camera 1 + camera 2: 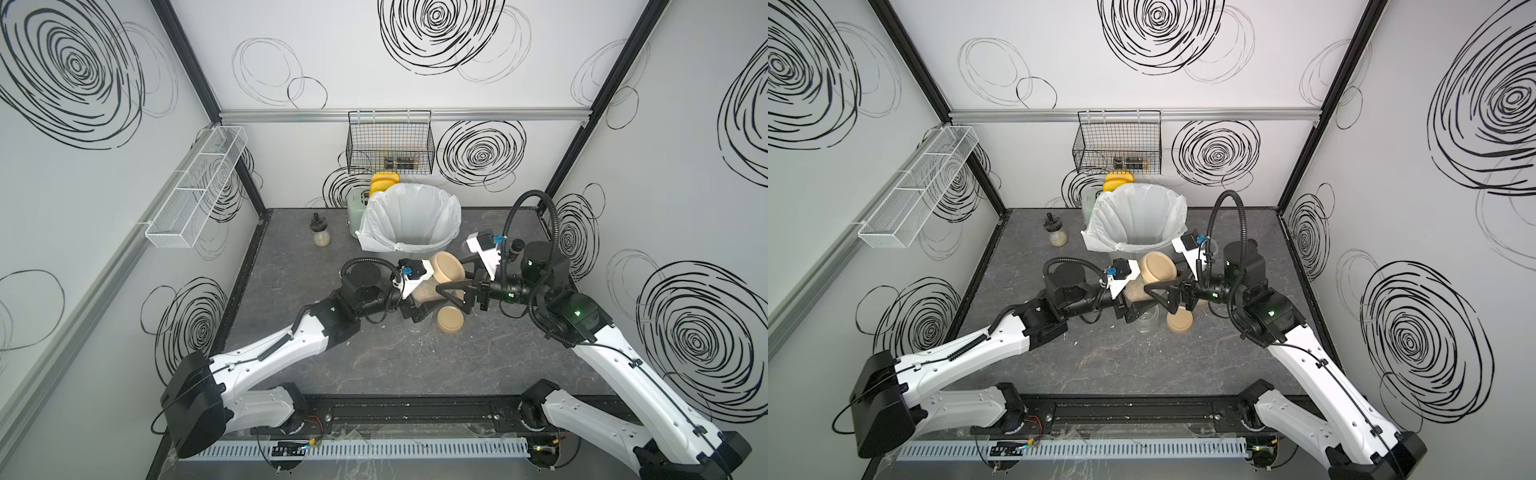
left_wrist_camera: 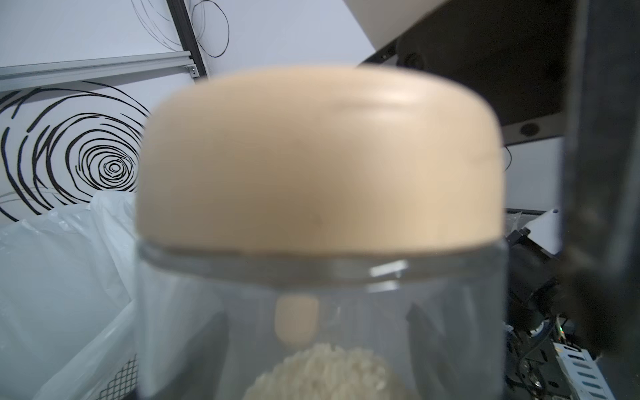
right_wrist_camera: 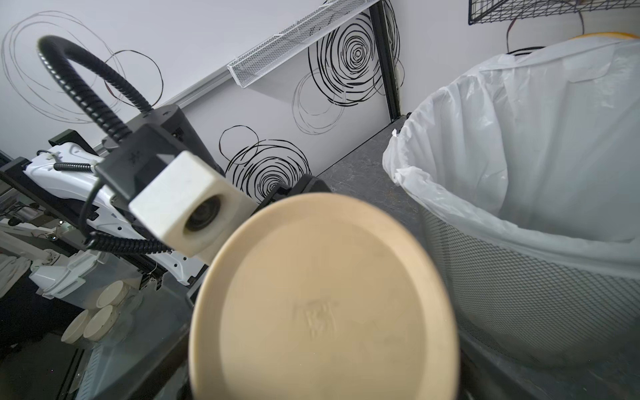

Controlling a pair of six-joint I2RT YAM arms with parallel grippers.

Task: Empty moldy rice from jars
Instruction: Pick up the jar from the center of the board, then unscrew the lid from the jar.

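Grey marbled tabletop (image 1: 395, 365) under jar (image 1: 445, 271); white walls (image 1: 332, 62), blk swirls.

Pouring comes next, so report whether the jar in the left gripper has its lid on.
Lid on: the tan lid sits seated on the rim of the jar, with rice inside.

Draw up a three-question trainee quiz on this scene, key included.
1. True or false: the left end effector holds a lidded jar.
2. Which stands open? A) the right end effector B) the bottle C) the held jar
3. Name what the jar contains.
Key: 1 true; 2 A; 3 rice.
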